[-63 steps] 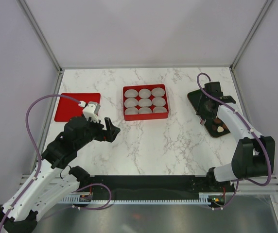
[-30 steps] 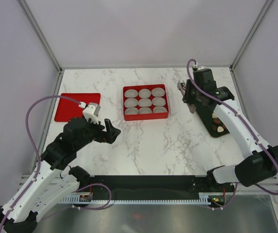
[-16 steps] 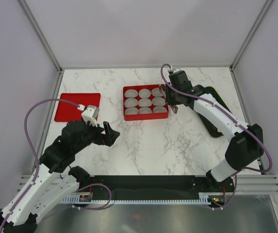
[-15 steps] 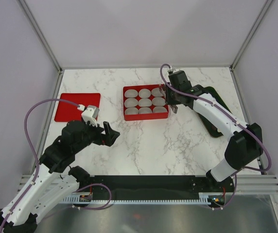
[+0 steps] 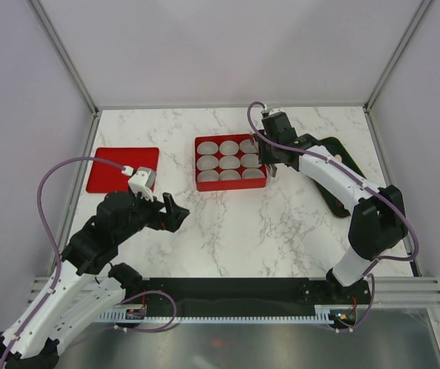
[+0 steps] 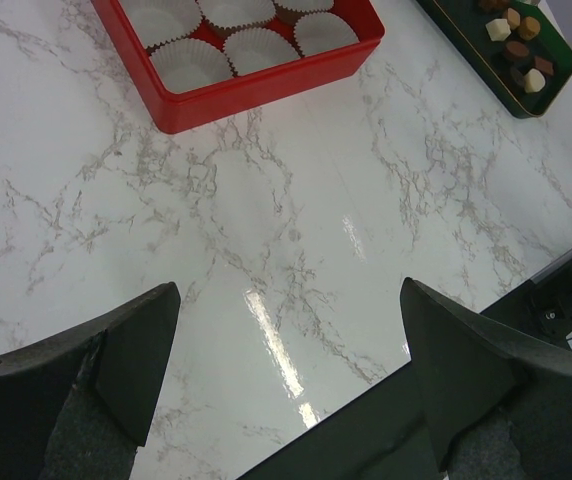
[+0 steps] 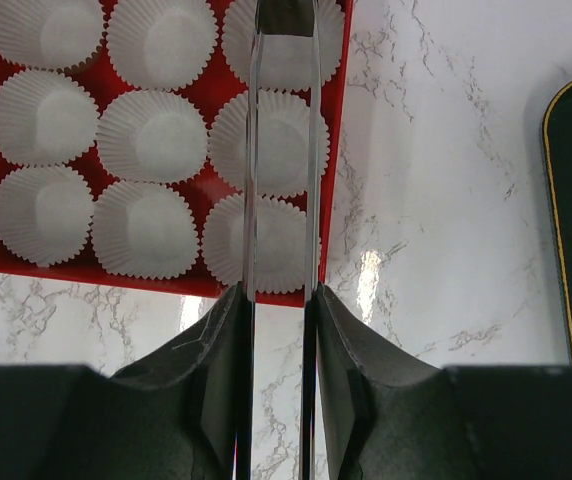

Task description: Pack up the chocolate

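The marble tabletop (image 5: pixel 235 231) carries everything. The right arm (image 5: pixel 335 178) reaches from the near right corner toward the middle of the far edge. The left arm (image 5: pixel 105 231) bends over the near left part.

A red box (image 5: pixel 228 187) sits mid-tabletop, closer to the far edge. A flat red sheet (image 5: pixel 121 169) lies by the left edge, well apart from the box. A dark green tray (image 6: pixel 461 30) lies by the right edge, partly under the right arm.

The left pincer (image 6: pixel 286 380) hangs above bare marble, its fingers spread wide with nothing between them. The right pincer (image 7: pixel 285 12) hovers over the box's right-hand column. Its thin fingers (image 7: pixel 251 150) are nearly together and pinch a dark chocolate (image 7: pixel 285 22) at their tips.

White paper cups (image 7: pixel 156 140) fill the box's nine compartments, one in each. The rest of the chocolate (image 6: pixel 516 48), dark, tan and cream lumps, sits clustered in the tray.
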